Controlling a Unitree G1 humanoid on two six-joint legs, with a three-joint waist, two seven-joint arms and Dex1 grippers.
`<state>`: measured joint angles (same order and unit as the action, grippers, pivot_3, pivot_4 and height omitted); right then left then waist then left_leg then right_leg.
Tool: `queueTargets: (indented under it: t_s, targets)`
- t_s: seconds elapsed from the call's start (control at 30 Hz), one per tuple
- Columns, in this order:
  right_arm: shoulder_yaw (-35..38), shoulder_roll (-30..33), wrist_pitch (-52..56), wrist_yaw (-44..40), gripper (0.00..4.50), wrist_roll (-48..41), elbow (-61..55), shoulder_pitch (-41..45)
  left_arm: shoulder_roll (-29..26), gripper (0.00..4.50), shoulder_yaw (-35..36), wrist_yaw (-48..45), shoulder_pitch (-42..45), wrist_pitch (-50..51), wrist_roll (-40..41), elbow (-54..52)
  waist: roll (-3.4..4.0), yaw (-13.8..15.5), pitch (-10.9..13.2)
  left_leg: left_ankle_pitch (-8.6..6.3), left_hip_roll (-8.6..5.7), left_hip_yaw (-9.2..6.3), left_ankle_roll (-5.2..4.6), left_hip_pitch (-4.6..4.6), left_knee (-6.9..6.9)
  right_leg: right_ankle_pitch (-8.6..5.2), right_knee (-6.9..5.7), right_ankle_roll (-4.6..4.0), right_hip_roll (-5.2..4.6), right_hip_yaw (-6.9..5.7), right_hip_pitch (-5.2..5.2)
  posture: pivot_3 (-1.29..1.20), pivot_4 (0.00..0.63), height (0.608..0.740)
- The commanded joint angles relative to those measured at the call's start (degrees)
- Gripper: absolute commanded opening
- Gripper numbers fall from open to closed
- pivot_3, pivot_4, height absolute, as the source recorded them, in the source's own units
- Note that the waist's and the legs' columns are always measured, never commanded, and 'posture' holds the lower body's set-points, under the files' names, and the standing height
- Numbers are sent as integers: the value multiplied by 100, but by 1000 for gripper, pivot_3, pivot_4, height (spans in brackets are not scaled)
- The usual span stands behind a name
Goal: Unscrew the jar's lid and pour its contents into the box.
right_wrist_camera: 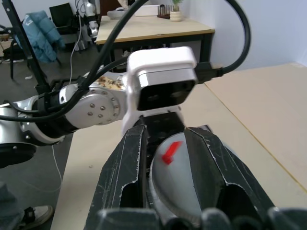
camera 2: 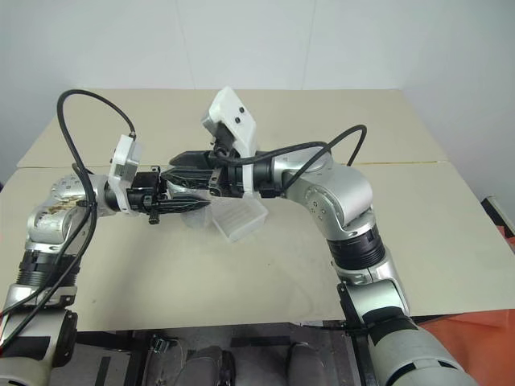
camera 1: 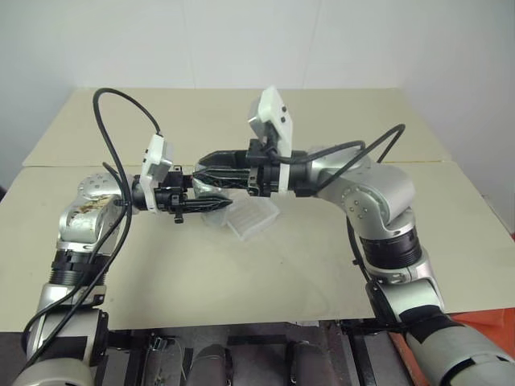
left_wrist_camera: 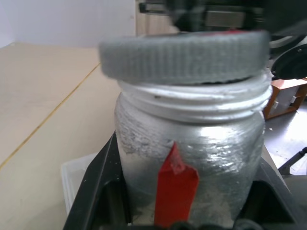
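Both arms meet above the middle of the surface (camera 1: pixel 265 273), the grippers pointing at each other. The left gripper (camera 1: pixel 201 205) has its jaws closed on the jar (left_wrist_camera: pixel 189 158), clamping the silvery body low down with the red patch facing the wrist camera. This looks like a bracing hold, keeping the jar from turning. The right gripper (right_wrist_camera: pixel 165 163) has its jaws part shut over the top of the lid (left_wrist_camera: pixel 184 55), one finger on each side of the grey cap's red mark. This looks like part of twisting the cap off.

The lid sits tilted and a little off-centre over the jar's mouth. The bare white threads of the neck show under it, so it seems loosened or nearly free.

The box (camera 1: pixel 251 217), of clear ribbed plastic, lies on the surface just below and beside the two grippers, apart from both. Its place under the jar looks meant for a short tip once the cap is away.

Hard to make out:
- From the head views the jar and lid are hidden between the black fingers.
- The jar's contents cannot be read through the silvery wall.
- Whether the lid still catches on a thread cannot be told.
- Part of the box is covered by the left gripper's fingers.
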<state>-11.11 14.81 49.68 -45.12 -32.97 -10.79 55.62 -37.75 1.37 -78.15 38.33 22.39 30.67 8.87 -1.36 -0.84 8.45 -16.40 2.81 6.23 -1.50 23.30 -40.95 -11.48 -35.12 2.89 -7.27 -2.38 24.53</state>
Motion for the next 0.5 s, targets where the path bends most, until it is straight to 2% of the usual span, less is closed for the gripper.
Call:
queueTargets:
  t_s: [0.03, 0.5]
  targets:
    - [-87, 20, 119, -59, 1568, -86, -200, 19, 19, 1943, 173, 57, 230, -138, 55, -78, 0, -1, 0, 0, 0, 0, 0, 0, 0, 0, 0, 0, 0, 0, 0, 0, 150, 740]
    - [-5, 59, 127, 0, 1568, -38, -167, 133, 63, 1943, 141, -105, 168, -213, 73, -66, 0, -1, 0, 0, 0, 0, 0, 1, 0, 0, 0, 0, 0, 0, 0, 0, 150, 740]
